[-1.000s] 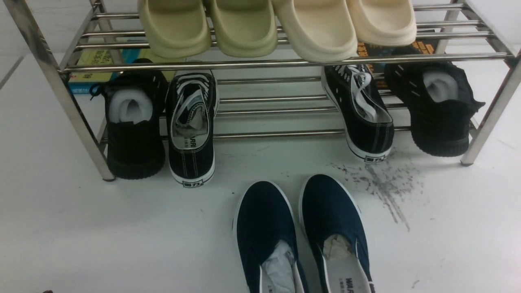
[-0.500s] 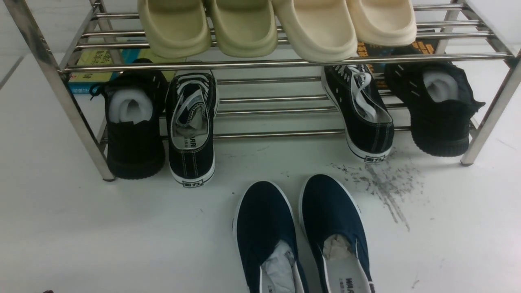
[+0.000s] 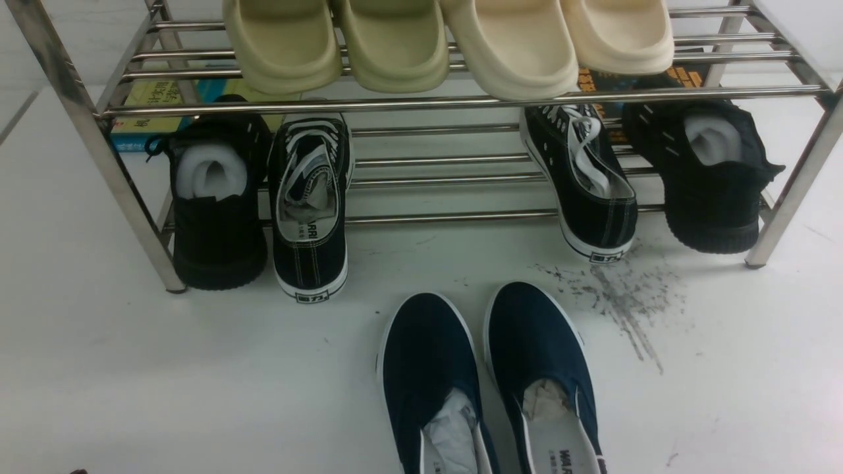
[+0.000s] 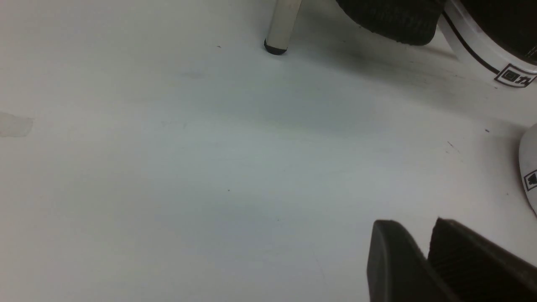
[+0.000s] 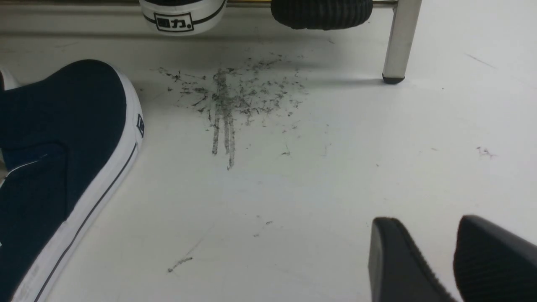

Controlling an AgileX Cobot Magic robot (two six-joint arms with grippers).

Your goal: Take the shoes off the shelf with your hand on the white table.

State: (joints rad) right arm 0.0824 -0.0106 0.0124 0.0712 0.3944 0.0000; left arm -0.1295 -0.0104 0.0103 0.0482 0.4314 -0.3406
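Observation:
The two navy-blue slip-on shoes stand side by side on the white table in front of the shelf, toes toward it: the left one and the right one, both stuffed with paper. The middle of the lower tier is bare. Neither gripper shows in the front view. My left gripper hangs low over bare table, jaws partly open, empty. My right gripper is empty, with a gap between its jaws, to the right of the right navy shoe.
Black lace-up sneakers and black knit shoes sit on the lower tier. Cream slides lie on top. Grey scuff streaks mark the table. Shelf legs stand ahead of each gripper.

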